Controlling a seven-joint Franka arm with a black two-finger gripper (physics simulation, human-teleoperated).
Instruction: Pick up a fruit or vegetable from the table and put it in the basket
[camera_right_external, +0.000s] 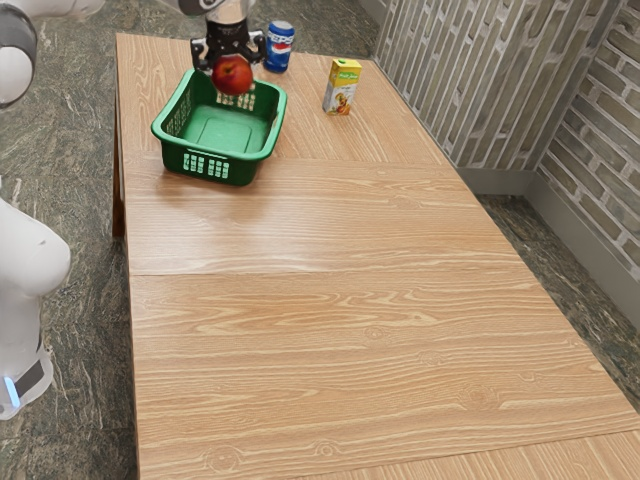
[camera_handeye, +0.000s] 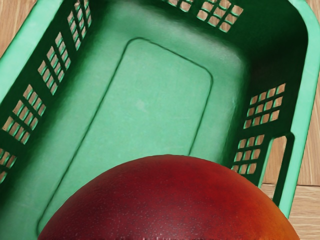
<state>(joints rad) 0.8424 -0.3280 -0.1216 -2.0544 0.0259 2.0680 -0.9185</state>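
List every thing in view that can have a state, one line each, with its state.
Gripper: shut on the red fruit.
Red fruit: held, off the table.
Green basket: upright, open-topped, no fruit seen lying in it.
Blue can: standing upright.
Yellow-and-white carton: standing upright.

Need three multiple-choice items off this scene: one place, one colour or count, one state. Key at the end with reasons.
1. Where is the red fruit relative to the basket?
A) beneath it
B) over it
C) well off to one side

2. What colour is the basket?
A) green
B) yellow
C) black

3. How is the juice carton?
A) on its side
B) crushed flat
C) upright

Key:
1 B: the end effector holds the fruit above the basket.
2 A: rim and walls are green in both views.
3 C: the exterior view shows it standing on its base.
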